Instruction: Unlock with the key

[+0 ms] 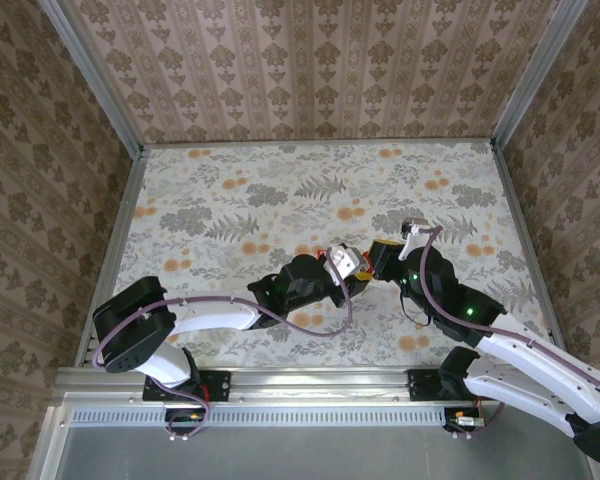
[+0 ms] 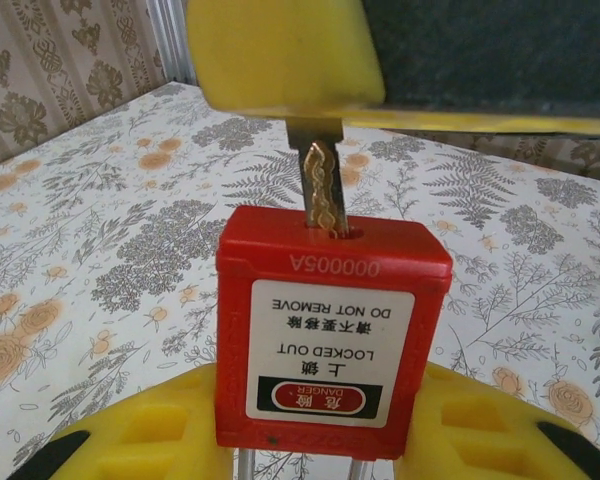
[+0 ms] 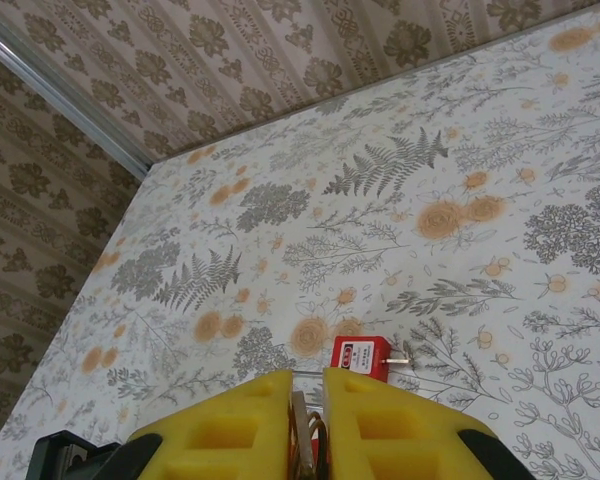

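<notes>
Left wrist view, key (image 2: 320, 190) only part-way into red padlock (image 2: 330, 340) clamped by left hand (image 2: 315, 445), top view, right hand (image 1: 380, 258) pinching key, well inside edges of table (image 1: 230, 190), bare surface beyond.

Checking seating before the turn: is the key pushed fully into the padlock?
No, the key only enters the keyhole of the red padlock, with most of its blade exposed above.

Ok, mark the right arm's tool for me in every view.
Top external: the right tool is just right of centre, at the tip of the right arm.
Left wrist: the tool is at the top edge, yellow, pinching the key whose tip sits in the red padlock.
Right wrist: the tool is at the bottom edge, with its two yellow fingers close together.
Shared landmark: the floral table cover.
</notes>
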You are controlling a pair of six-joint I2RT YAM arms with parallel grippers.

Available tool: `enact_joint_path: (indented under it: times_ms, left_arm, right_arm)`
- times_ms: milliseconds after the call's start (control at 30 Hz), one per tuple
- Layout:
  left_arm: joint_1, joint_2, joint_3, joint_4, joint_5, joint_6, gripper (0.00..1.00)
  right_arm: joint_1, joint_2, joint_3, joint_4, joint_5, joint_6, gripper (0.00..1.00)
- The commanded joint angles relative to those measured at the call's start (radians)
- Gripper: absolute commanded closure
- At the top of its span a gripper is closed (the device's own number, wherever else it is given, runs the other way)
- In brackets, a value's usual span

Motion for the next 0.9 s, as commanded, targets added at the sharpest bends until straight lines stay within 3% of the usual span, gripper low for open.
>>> enact_joint_path:
  times_ms: [0, 333, 533, 867]
  left_arm:
    - [0.000, -0.037, 0.059, 0.180, 0.043, 0.015, 0.83]
    - [-0.006, -0.028, 0.058, 0.175, 0.047, 0.013, 0.83]
    - [-0.006, -0.019, 0.057, 0.166, 0.040, 0.013, 0.83]
    - [-0.005, 0.011, 0.061, 0.144, 0.039, 0.007, 0.83]
  right_arm:
    - [0.024, 0.016, -0.006, -0.061, -0.127, -0.025, 0.83]
    - [0.024, -0.010, 0.045, -0.124, -0.085, -0.057, 0.77]
    - [0.021, -0.021, 0.074, -0.150, -0.062, -0.074, 0.66]
    - [-0.001, -0.032, 0.108, -0.175, -0.025, -0.099, 0.59]
